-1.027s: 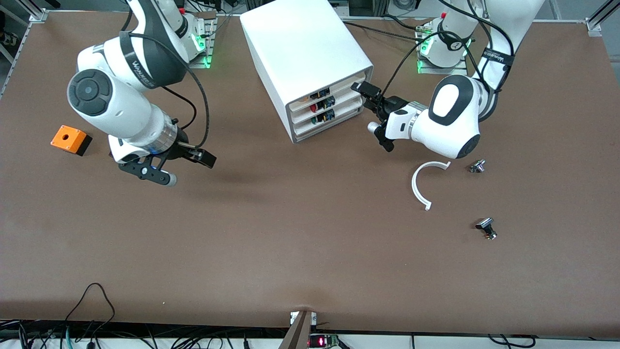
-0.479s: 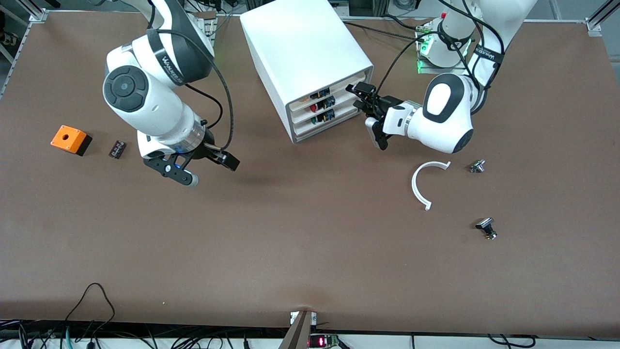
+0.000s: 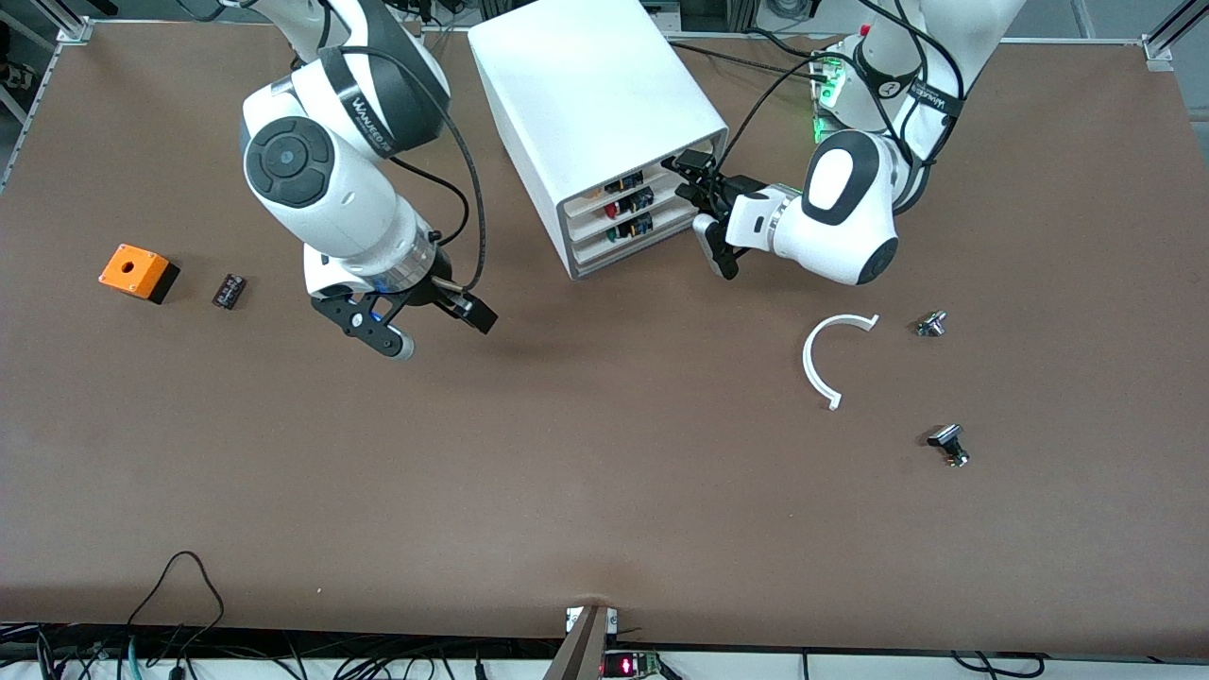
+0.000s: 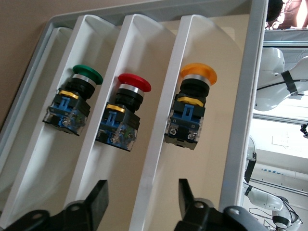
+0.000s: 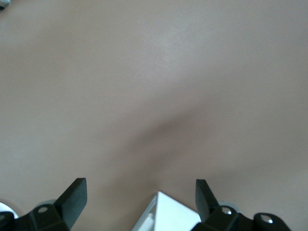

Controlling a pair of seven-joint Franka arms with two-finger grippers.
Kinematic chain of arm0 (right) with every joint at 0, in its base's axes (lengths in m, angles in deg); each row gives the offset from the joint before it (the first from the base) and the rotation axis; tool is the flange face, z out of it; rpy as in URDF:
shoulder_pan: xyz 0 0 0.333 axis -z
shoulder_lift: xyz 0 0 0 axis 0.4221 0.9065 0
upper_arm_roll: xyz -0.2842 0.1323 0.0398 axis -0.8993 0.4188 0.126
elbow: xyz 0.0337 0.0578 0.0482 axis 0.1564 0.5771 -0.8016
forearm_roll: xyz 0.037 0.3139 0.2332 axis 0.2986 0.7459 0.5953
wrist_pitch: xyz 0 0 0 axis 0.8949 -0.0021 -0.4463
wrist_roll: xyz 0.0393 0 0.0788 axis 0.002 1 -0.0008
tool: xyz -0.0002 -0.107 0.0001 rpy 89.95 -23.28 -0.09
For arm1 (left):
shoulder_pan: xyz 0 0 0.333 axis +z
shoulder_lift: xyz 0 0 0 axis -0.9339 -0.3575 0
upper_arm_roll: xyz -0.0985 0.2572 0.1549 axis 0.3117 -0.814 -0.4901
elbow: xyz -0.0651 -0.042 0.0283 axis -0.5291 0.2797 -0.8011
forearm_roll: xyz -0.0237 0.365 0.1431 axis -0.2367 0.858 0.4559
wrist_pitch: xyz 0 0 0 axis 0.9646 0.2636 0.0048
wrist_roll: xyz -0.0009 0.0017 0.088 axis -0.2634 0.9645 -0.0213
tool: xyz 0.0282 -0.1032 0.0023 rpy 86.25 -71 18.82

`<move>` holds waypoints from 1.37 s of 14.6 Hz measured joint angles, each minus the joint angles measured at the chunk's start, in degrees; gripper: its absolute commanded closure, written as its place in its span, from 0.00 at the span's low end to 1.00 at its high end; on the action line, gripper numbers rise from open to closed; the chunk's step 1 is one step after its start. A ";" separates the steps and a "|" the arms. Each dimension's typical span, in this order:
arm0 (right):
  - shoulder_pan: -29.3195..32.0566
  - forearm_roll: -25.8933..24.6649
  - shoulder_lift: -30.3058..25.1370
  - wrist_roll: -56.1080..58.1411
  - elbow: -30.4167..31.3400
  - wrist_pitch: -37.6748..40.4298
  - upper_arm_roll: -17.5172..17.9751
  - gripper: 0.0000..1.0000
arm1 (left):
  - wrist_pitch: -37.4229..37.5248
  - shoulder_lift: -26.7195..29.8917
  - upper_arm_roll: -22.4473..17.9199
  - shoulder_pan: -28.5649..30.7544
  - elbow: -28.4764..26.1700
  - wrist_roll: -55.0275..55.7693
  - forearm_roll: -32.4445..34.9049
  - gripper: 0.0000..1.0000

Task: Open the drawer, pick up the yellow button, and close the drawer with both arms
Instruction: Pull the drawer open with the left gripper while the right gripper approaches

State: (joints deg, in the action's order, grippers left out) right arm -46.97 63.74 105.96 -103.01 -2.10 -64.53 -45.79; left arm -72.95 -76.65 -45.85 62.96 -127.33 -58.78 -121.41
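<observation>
Readable only: a white brand word, seemingly "WANFEED", on the black joint band of the right arm [image 3: 368, 90] beside the cabinet [image 3: 590, 104].

Button [image 4: 191, 113] in drawer [image 4: 243, 110] (topmost)

We are cataloguing the setting. A brown matte bench [image 3: 604, 491] is filling nearly the whole front view. Silver aluminium framing [image 3: 1160, 42] is bordering its corners at the arm-base edge. Black cables [image 3: 179, 604] are trailing along the edge nearest the front camera. Even overhead light is casting soft shadows on the surface.
</observation>
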 measured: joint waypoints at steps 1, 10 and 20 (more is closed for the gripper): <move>-0.63 0.00 1.16 -1.90 -1.98 0.43 0.00 0.00 | 0.00 0.00 0.31 -0.01 -0.08 -0.02 -0.10 0.80; -4.01 0.01 7.95 -16.02 -12.75 0.98 0.00 0.00 | -0.32 -0.03 0.95 1.48 -0.29 -2.18 -0.15 1.00; -8.41 0.04 13.15 -28.75 -19.07 -3.31 0.04 0.00 | 0.12 -10.35 0.42 10.20 14.35 -2.31 8.94 0.01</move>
State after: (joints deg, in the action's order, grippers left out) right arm -55.38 63.78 119.11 -131.76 -21.17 -67.83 -45.76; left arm -72.83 -87.00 -45.43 73.17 -112.98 -61.09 -112.47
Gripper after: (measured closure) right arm 0.000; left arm 0.846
